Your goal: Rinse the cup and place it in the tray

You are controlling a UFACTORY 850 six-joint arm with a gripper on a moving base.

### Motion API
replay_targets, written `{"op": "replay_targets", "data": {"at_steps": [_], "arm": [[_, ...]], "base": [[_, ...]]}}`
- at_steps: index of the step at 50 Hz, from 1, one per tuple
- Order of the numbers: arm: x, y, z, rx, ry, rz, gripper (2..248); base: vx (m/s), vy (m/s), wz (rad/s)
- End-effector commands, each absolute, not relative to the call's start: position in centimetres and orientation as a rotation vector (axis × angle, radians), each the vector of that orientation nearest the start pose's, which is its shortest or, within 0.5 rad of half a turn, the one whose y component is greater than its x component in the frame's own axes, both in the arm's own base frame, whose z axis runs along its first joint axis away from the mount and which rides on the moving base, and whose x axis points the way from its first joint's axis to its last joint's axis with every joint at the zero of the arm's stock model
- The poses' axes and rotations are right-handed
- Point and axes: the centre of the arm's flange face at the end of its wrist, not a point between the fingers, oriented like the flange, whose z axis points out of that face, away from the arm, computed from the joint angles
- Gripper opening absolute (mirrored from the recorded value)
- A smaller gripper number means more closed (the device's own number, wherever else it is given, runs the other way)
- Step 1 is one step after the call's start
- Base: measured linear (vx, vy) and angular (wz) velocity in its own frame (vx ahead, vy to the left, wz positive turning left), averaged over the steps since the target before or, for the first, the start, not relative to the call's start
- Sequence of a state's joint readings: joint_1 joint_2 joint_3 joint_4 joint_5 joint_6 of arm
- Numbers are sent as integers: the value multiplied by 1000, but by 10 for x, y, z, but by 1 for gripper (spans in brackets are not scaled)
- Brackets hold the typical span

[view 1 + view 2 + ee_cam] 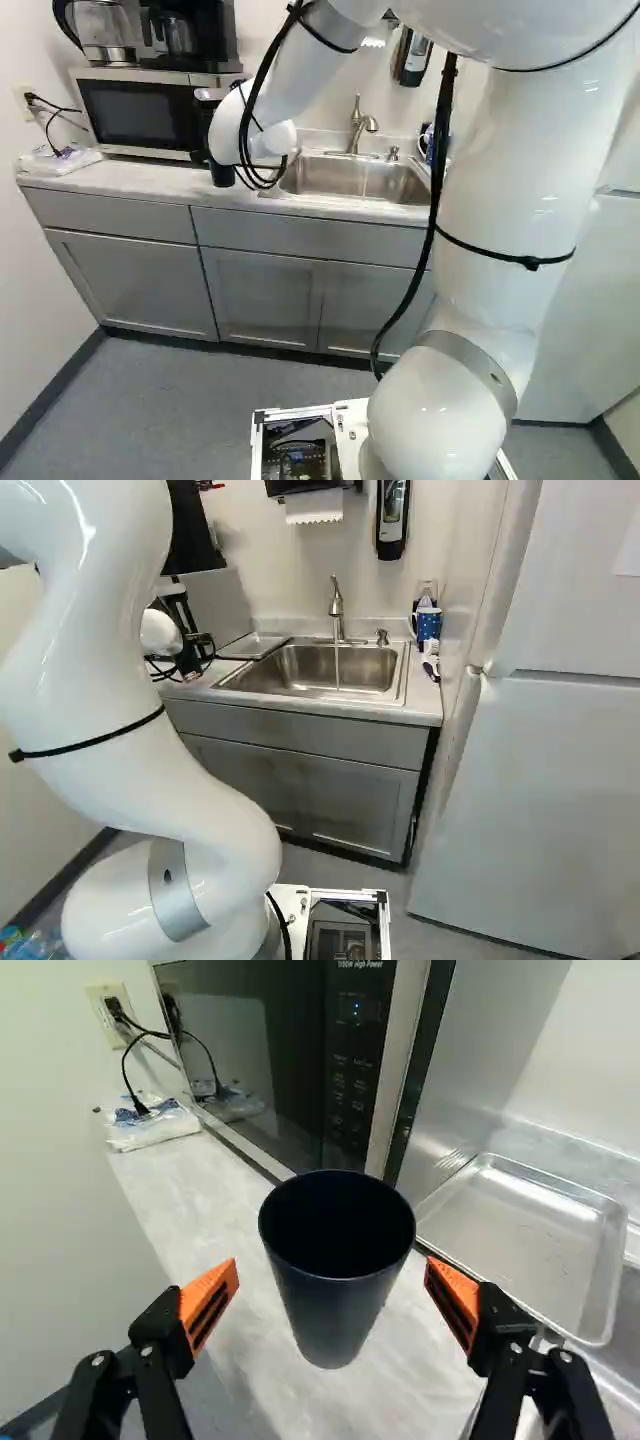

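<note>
In the right base view my gripper (190,658) is at the counter left of the sink, partly behind the arm. The wrist view has the dark blue cup (338,1260) standing upright on the counter, mouth up, between the fingers of the gripper (333,1285). Those fingers are open, with a gap showing on either side of the cup. A shallow metal tray (525,1235) lies beside the cup, past one finger. This tray (256,646) rests at the sink's left edge in the right base view.
A thin stream of water falls from the faucet (337,610) into the sink (330,670). Close behind the cup stands a microwave (290,1050). A blue patterned mug (428,626) and a brush (431,665) are right of the sink. The fridge (540,810) stands farther right.
</note>
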State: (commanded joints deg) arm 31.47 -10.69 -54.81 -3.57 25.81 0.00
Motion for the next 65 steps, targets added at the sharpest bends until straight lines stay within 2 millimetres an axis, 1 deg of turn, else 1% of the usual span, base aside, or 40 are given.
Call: {"op": "replay_targets", "data": {"at_steps": [27,53,65], "arm": [[483,299,498,-2142,-702,-1681,247],[477,295,480,-2082,-684,-1733,247],[478,297,472,-2037,-671,-1772,247]], "base": [[0,0,0],[0,0,0],[0,0,0]]}}
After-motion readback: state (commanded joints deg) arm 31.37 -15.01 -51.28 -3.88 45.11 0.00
